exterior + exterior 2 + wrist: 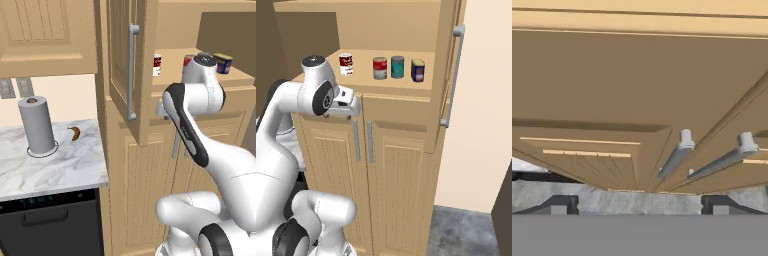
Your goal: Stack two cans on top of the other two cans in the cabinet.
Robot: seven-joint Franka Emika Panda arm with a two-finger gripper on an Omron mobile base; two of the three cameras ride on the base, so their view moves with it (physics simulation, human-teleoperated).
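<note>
I see four cans on the shelf: red-and-white can (pixel 346 64), second red-and-white can (pixel 379 68), teal can (pixel 397 66) with grey top, navy tin (pixel 417 70) — yellow markings. Cabinet (pixel 401 165) light wood, grey bar handle (pixel 451 76). At 9 o'clock — white-grey marbled counter (pixel 60 160).

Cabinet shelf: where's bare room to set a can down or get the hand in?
Free: the shelf front strip ahead of the cans, and the gap between the left red-and-white can and the second red-and-white can. Crowded: that can, the teal can and navy tin stand nearly shoulder to shoulder beside the open door.
</note>
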